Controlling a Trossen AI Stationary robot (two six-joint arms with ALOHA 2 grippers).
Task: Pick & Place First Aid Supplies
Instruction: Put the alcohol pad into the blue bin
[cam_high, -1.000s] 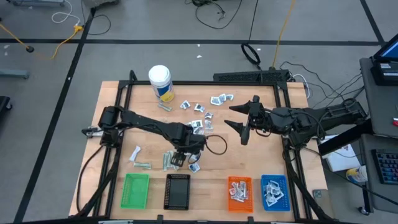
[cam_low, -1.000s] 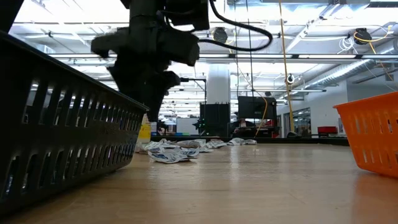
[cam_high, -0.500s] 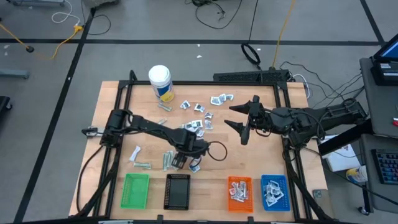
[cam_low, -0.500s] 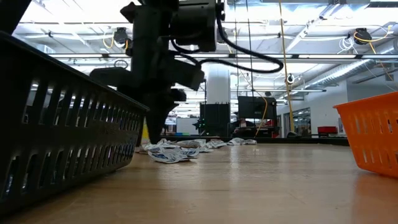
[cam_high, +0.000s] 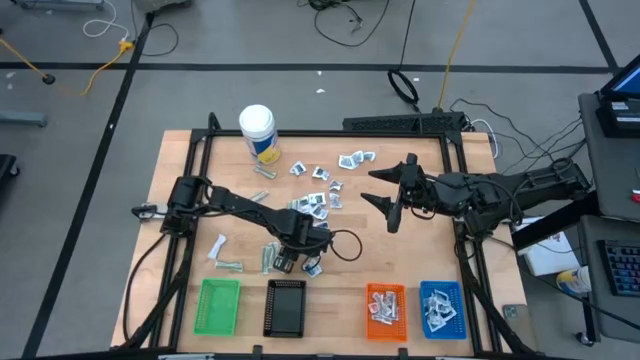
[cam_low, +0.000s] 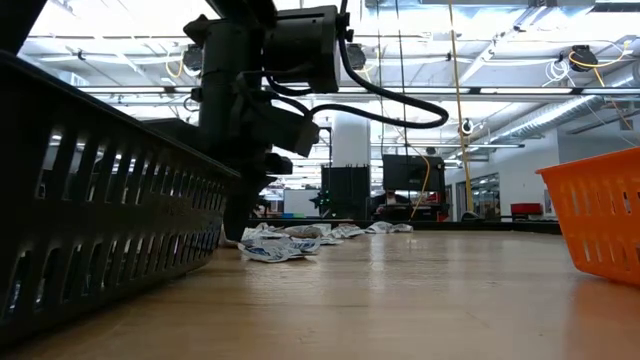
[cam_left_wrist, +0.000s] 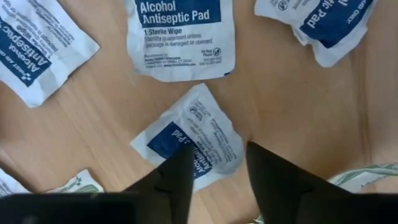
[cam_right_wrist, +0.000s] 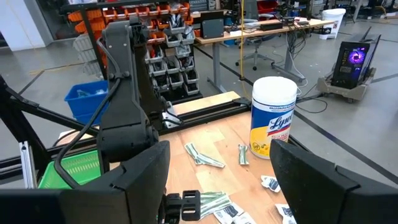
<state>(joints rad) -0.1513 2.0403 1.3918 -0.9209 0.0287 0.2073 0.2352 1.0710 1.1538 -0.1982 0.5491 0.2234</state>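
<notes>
The left gripper (cam_high: 291, 262) is low over the near middle of the table (cam_high: 180, 160), its fingers (cam_left_wrist: 171, 180) parted astride a small alcohol pad sachet (cam_left_wrist: 194, 138), not clenched on it. Farther right, the right gripper (cam_high: 390, 195) hangs wide open, holding nothing.

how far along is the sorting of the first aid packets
Partly done. The orange tray and blue tray already hold packets; the green tray and black tray look empty. In hand: the left gripper is down over an alcohol pad packet, fingers either side, not lifted. The right gripper waits open mid-table. Many packets lie loose near the bottle.
</notes>
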